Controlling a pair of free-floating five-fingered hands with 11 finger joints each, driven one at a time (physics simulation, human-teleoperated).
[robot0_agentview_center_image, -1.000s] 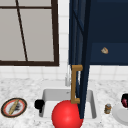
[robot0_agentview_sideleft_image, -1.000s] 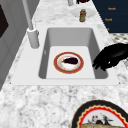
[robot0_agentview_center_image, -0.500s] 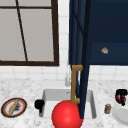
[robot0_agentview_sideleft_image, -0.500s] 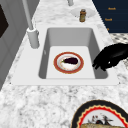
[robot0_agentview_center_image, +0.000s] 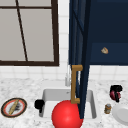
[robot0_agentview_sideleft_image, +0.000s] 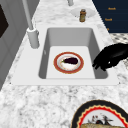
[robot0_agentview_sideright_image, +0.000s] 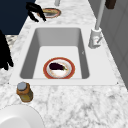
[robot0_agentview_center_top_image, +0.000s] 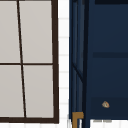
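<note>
Kitchen: sink (robot0_agentview_sideleft_image: 50, 75), marble counter (robot0_agentview_sideleft_image: 37, 105)

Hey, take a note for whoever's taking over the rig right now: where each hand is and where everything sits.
Left hand: open, holding nothing, hovering at the front left corner of the sink.
Right hand: over the counter right of the sink, near the jar and the white plate.
Red-rimmed plate with an eggplant lies on the sink floor, untouched.
Decorated plate sits on the left counter.
Cabinet door above the sink stands open.
</note>
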